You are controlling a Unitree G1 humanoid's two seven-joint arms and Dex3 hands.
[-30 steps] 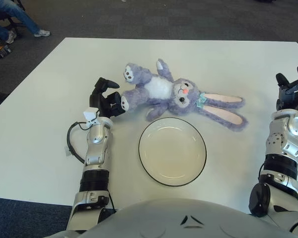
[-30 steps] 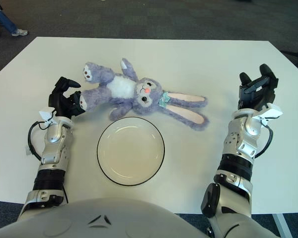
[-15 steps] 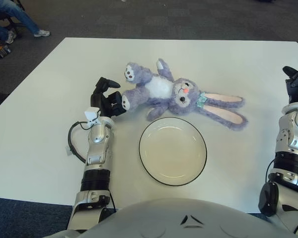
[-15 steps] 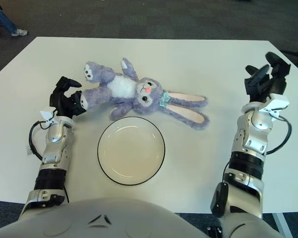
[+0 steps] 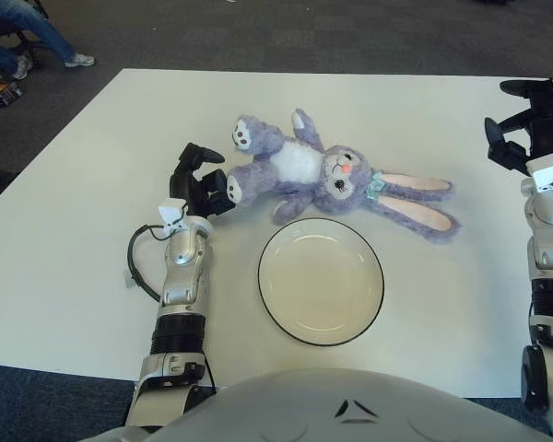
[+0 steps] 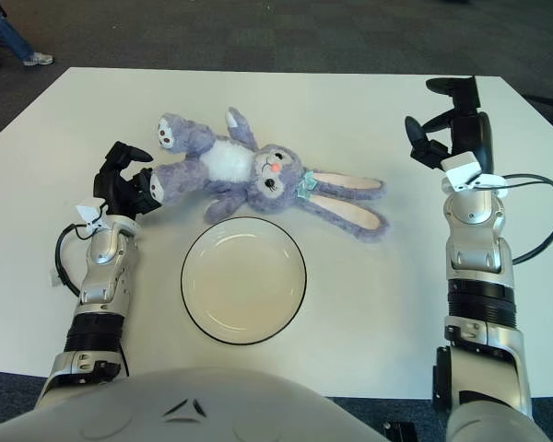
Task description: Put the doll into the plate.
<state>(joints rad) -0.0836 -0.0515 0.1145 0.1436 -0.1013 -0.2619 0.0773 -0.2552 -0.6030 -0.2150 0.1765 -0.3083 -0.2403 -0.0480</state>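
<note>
Your right hand (image 6: 447,124) has swung inward from the counter's right edge, fingers spread, holding nothing, well clear of the doll's ears. Left hand (image 5: 198,180) unchanged, fingers curled at the doll's foot; grip uncertain. Doll (image 5: 327,175): plush purple rabbit, mid-counter, just beyond the empty round glossy plate (image 5: 321,281). No lift yet.

white table (image 5: 74,230), dark carpet floor (image 5: 350,37)

An office or a lab room, by the look of it — dark grey carpet tiles (image 5: 350,37) run around a plain white bench (image 5: 64,239), and a seated person's jeans and sneakers (image 5: 37,41) show at the far left corner — beside a chair base.
</note>
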